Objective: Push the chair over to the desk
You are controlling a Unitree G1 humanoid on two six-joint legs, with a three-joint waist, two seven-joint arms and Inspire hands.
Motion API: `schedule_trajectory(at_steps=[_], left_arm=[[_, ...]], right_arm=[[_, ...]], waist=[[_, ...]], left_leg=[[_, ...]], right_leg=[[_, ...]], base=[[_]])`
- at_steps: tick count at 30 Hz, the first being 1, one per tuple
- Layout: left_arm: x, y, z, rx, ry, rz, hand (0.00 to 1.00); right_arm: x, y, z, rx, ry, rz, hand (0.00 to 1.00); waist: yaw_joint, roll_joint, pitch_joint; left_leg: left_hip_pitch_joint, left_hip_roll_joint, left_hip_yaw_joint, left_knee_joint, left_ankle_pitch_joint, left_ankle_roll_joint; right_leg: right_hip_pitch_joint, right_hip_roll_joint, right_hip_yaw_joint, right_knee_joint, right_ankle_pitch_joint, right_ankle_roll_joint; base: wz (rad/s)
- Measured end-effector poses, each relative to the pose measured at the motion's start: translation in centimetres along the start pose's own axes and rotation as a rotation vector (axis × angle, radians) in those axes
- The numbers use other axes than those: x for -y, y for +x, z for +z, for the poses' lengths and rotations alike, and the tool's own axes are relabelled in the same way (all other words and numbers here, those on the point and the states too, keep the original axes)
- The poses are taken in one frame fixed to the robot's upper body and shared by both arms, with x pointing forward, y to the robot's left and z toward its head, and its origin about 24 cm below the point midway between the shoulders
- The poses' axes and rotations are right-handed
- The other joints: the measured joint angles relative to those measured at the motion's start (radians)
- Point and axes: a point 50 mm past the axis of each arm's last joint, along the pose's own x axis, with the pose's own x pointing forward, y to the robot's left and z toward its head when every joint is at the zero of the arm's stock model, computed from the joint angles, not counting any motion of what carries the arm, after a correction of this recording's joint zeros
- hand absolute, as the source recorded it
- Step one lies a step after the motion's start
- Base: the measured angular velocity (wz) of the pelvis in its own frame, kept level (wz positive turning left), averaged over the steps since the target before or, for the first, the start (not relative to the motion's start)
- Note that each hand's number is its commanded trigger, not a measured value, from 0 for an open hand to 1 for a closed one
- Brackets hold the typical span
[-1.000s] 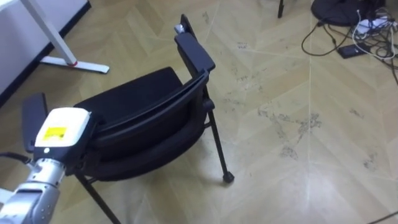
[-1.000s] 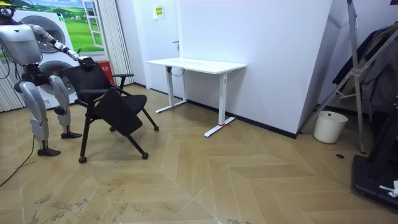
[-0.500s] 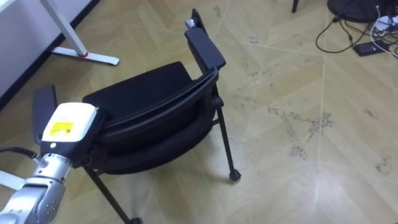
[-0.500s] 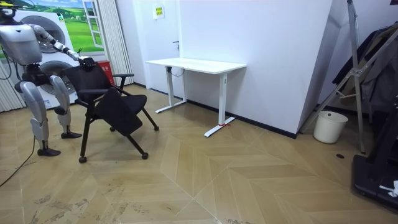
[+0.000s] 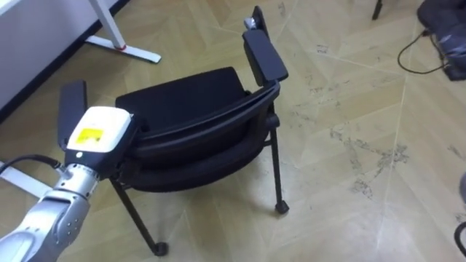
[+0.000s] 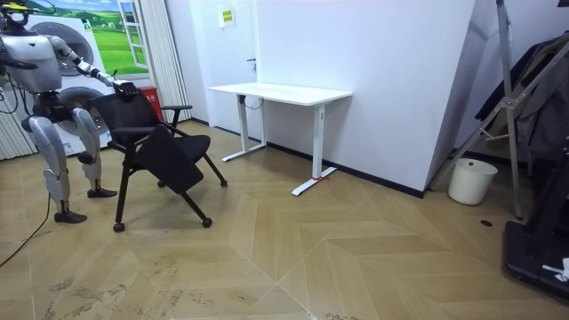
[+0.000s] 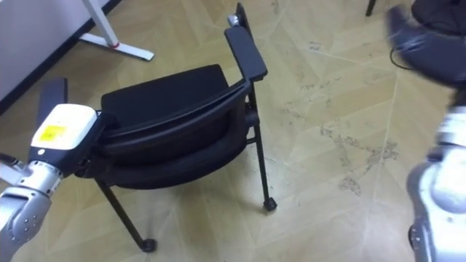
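One black padded chair, thin-legged.

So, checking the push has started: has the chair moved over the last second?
No. In the room view the chair keeps its distance from the white desk; the eye view's shift is the camera's own.

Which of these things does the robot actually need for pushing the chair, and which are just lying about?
In the job: black chair; left hand at its backrest.
Lying about: white desk; white bucket.
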Motion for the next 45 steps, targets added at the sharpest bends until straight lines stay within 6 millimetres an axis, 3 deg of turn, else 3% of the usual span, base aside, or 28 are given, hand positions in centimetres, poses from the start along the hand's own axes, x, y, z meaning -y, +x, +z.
schedule_trajectory(at_steps=[3, 8, 17, 21, 29, 34, 40, 45], left_arm=[[-0.3, 0.2, 0.2, 0.016, 0.001, 0.006, 1.0], [-0.2, 0.2, 0.3, 0.024, -0.002, -0.007, 1.0], [-0.2, 0.4, 0.5, 0.045, 0.02, -0.019, 1.0], [-0.2, 0.4, 0.6, 0.056, 0.029, -0.021, 1.0], [-0.3, 0.5, 0.8, 0.067, 0.027, -0.017, 1.0], [-0.5, 0.7, 0.9, 0.079, 0.027, -0.011, 1.0], [-1.1, 1.7, 1.3, 0.107, 0.052, -0.009, 1.0], [-1.0, 1.8, 1.5, 0.114, 0.054, -0.013, 1.0]], right_arm=[[-1.0, 0.6, -0.5, -0.005, -0.055, 0.099, 0.0], [-2.3, 1.4, -1.1, 0.004, -0.166, 0.229, 0.0], [-3.0, 1.3, -2.4, -0.017, -0.405, 0.419, 0.0], [-3.2, 1.0, -3.3, -0.052, -0.489, 0.496, 0.0], [-4.9, 0.0, -4.2, -0.079, -0.535, 0.658, 0.0], [-5.2, -0.2, -4.3, -0.085, -0.551, 0.702, 0.0], [-6.4, -0.7, -4.5, -0.071, -0.597, 0.785, 0.0], [-7.6, -1.4, -4.8, -0.059, -0.607, 0.848, 0.0]], waist=[[0.004, -0.016, -0.0017], [0.015, -0.029, -0.002], [0.024, -0.03, -0.0019], [0.025, -0.04, -0.0012], [0.032, -0.044, -0.0014], [0.04, -0.057, -0.0005], [0.058, -0.077, 0.0098], [0.058, -0.078, 0.0104]], left_leg=[[-0.002, 0.007, -0.017, 0.0, 0.0, 0.0], [0.018, 0.008, -0.024, -0.001, 0.0, 0.0], [0.022, 0.01, -0.044, -0.001, 0.0, 0.0], [0.033, 0.01, -0.057, -0.001, 0.0, 0.0], [0.033, 0.01, -0.072, -0.001, 0.0, 0.0], [0.032, 0.01, -0.083, -0.001, 0.0, 0.0], [0.031, 0.009, -0.102, -0.002, 0.0, 0.0], [0.032, 0.008, -0.105, -0.002, 0.0, 0.0]], right_leg=[[0.006, 0.001, -0.031, -0.001, 0.002, -0.004], [0.036, 0.003, -0.033, -0.02, 0.004, -0.006], [0.05, 0.002, -0.058, -0.033, 0.006, -0.009], [0.062, 0.002, -0.07, -0.035, 0.006, -0.009], [0.062, 0.002, -0.086, -0.034, 0.006, -0.009], [0.063, 0.002, -0.086, -0.034, 0.006, -0.01], [0.067, 0.003, -0.088, -0.038, 0.006, -0.009], [0.073, 0.001, -0.095, -0.044, 0.006, -0.01]], base=[[0.17], [0.01], [0.02], [0.02], [0.0], [0.01], [0.03], [0.01]])
